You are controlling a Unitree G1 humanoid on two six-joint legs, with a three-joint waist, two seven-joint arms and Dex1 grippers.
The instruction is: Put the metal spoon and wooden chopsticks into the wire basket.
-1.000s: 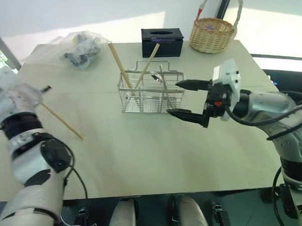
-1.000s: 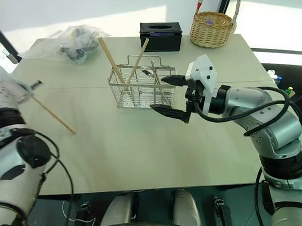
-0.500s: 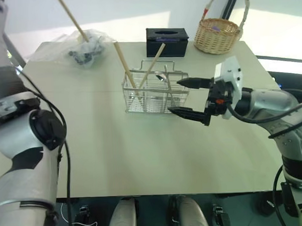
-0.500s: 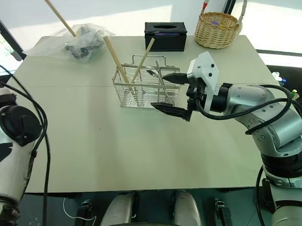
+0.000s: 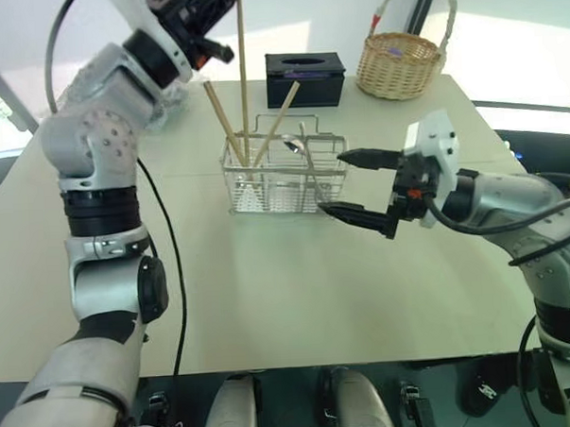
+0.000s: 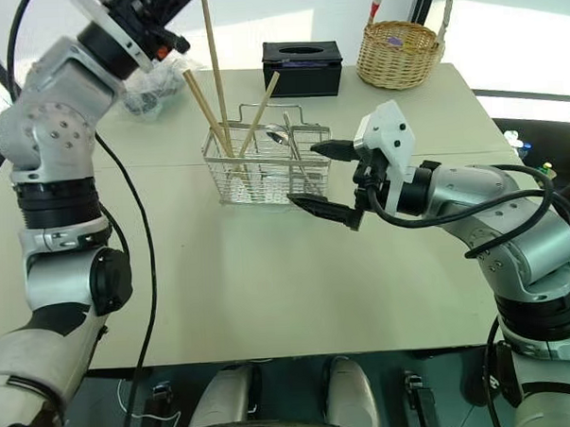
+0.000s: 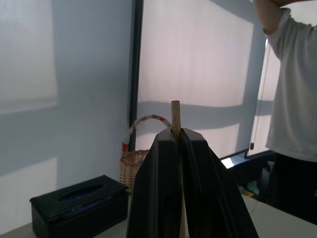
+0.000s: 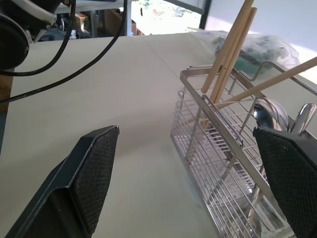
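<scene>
The basket [image 5: 285,176] is a small rectangular silver wire caddy with thin wire handles, standing mid-surface [image 5: 270,299]; two tan chopsticks [image 5: 226,126] lean crossed in it, and the shiny spoon [image 5: 296,147] stands inside, bowl up, near the right end; a third chopstick [image 5: 242,73], plain and light tan, hangs upright above the basket's left part, its lower end down among the wires, the left gripper [image 5: 221,3] clamped on its upper part; the right gripper [image 5: 355,187] sits just beside the basket's right end, jaws wide apart, holding nothing. The left wrist view adds the stick's tip [image 7: 175,119] poking out between the shut jaws, and a person [image 7: 292,99] in a white shirt; the right wrist view adds the mesh walls close up and the spoon's polished bowl [image 8: 270,115]; the head views show a wicker basket [image 5: 397,65], a black box [image 5: 306,78] and a plastic bag [image 6: 152,87] at the far edge.
</scene>
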